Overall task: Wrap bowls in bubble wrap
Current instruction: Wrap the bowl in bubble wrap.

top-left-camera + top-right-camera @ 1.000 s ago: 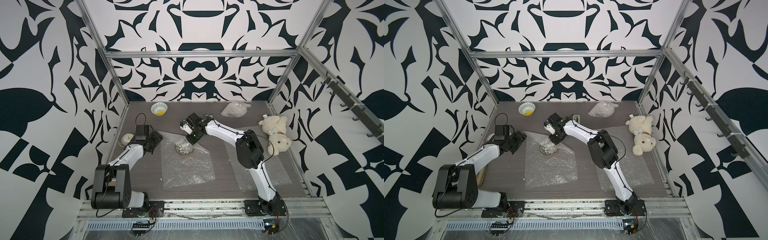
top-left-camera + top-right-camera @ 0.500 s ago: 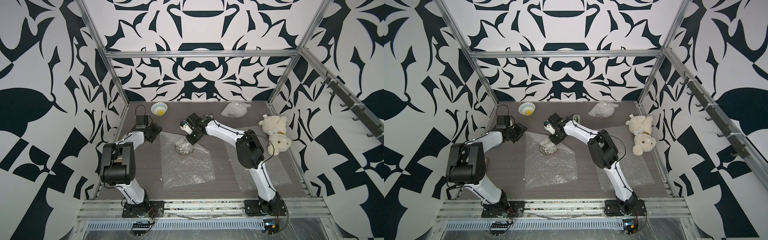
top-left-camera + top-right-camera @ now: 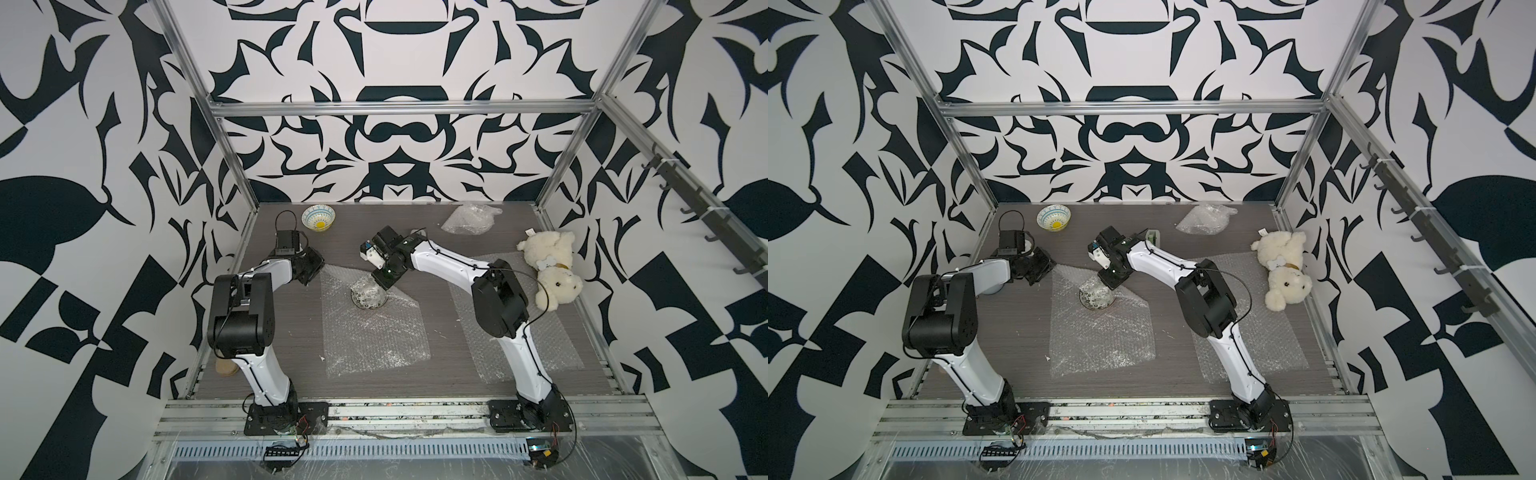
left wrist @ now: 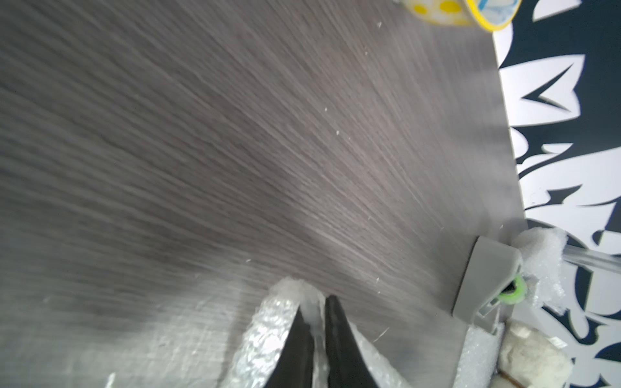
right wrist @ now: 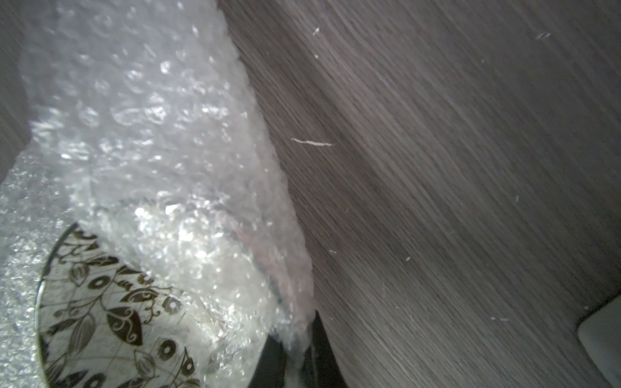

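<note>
Bubble wrap [image 5: 151, 134] inside right claw [image 5: 295, 332]

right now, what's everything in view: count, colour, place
table: 1, grey wood, underneath
middle bubble wrap sheet: 1, clear, table centre
right bubble wrap sheet: 1, clear, right of centre
crumpled bubble wrap bundle: 1, clear, far edge
floral bowl: 1, black-white, on middle bubble wrap sheet, partly covered
patterned bowl: 1, blue-white, yellow centre, table's far left
teddy bear: 1, cream, right wall
left pincer: 1, black, shut on middle sheet's corner
right pincer: 1, black, shut on sheet beside floral bowl
</note>
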Robot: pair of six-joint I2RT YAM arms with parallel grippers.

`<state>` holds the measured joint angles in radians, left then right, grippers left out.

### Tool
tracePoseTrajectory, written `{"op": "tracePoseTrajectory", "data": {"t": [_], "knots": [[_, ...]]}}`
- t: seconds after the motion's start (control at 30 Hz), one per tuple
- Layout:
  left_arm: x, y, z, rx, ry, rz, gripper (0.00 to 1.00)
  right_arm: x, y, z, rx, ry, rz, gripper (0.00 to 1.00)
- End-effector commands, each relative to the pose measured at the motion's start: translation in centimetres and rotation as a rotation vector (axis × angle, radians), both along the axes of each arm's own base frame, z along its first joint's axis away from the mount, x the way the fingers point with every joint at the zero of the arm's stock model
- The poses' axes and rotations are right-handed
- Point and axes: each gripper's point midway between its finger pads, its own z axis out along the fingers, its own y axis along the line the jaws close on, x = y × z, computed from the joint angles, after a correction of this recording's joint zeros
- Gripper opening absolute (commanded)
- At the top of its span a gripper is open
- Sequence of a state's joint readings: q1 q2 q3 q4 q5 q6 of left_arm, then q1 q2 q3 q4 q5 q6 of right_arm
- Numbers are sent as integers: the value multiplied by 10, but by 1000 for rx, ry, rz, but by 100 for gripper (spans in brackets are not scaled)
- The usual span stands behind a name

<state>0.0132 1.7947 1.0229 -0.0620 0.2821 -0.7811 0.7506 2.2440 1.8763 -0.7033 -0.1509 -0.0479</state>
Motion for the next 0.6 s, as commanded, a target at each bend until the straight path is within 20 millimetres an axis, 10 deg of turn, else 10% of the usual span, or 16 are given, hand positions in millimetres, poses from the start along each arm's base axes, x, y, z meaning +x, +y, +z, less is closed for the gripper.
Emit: {"op": "tracePoseTrajectory", "data": {"t": [0.0,0.57], "knots": [[6,0,18,8,-51,-20,5,8,-3,18,-3,-70,-29,0],[-28,-57,108,-211,-195,-143,0,20,-9,11,-17,-86,-159,0]]}}
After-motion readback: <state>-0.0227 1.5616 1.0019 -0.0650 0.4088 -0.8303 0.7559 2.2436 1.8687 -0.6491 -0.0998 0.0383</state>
